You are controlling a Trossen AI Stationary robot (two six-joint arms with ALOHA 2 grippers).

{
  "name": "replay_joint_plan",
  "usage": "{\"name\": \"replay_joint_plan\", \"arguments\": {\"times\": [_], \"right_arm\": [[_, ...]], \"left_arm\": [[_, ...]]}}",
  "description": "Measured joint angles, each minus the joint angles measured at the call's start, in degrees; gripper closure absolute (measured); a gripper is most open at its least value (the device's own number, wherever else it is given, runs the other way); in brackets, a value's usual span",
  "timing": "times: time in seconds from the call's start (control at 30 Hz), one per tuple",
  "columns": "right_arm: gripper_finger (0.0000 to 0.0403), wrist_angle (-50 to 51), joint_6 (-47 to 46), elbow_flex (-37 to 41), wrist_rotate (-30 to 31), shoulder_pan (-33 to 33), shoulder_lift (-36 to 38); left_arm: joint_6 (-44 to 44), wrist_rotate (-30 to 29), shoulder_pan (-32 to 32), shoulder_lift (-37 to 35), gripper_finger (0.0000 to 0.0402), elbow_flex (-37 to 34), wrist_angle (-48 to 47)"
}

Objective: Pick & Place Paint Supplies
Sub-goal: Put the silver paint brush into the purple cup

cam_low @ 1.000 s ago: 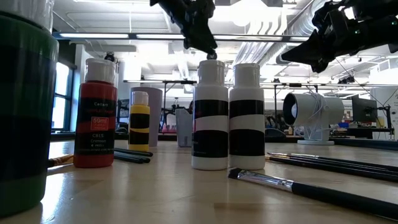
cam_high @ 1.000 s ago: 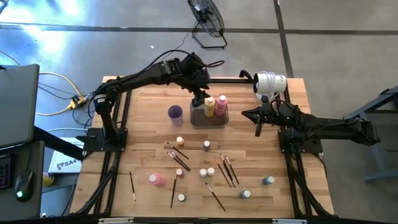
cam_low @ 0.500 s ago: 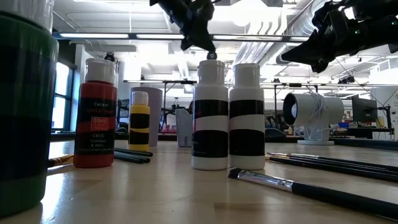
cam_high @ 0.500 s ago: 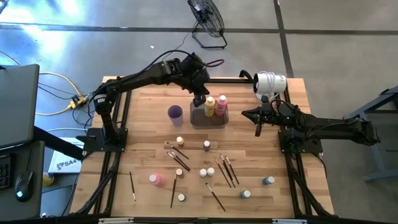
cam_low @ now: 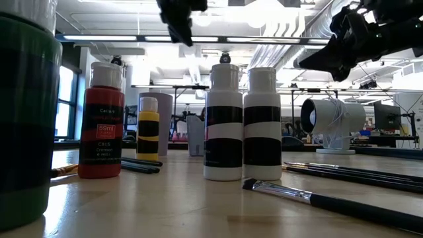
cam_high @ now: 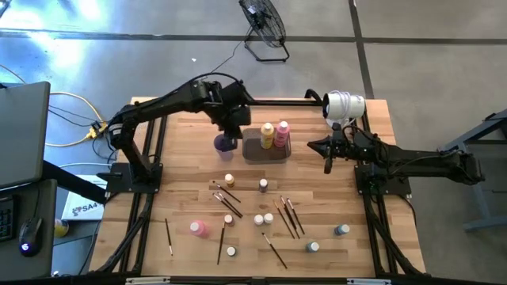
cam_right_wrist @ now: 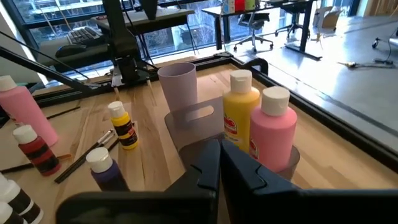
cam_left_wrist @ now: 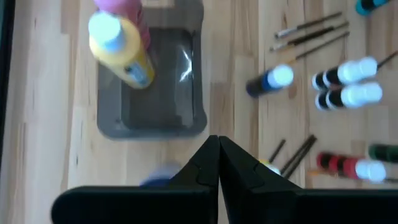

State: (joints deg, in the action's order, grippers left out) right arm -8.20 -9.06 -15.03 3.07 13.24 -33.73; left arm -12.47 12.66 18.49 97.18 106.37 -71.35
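The left gripper [cam_high: 230, 131], jaws pressed together and empty, is positioned over the purple cup [cam_high: 223, 144], which is partly hidden beneath it. The yellow bottle [cam_high: 268, 134] and pink bottle [cam_high: 283, 134] are seen standing in the grey tray [cam_high: 255, 152]. Brushes [cam_high: 287, 215] are scattered on the worktop [cam_high: 190, 178]. The right gripper [cam_high: 329, 162] is held with jaws pressed together.

Two tall bottles [cam_high: 274, 134] are seen standing in the tray [cam_high: 264, 150] at the counter's [cam_high: 182, 174] rear, with the cup [cam_high: 223, 143] just left of it. Small bottles [cam_high: 259, 219] and paintbrushes [cam_high: 287, 216] are scattered in front. The left end effector [cam_high: 230, 133] is positioned above the cup; the right end effector [cam_high: 329, 166] is positioned to the tray's right.
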Motion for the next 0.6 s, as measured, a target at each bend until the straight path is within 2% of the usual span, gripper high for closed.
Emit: {"name": "replay_joint_plan", "arguments": {"times": [0.6], "right_arm": [[0.0398,-3.22,0.22,0.00,-0.01,0.01,-4.92]], "left_arm": [[1.16,-1.24,0.21,-0.47,0.0400,-0.04,-1.21]]}}
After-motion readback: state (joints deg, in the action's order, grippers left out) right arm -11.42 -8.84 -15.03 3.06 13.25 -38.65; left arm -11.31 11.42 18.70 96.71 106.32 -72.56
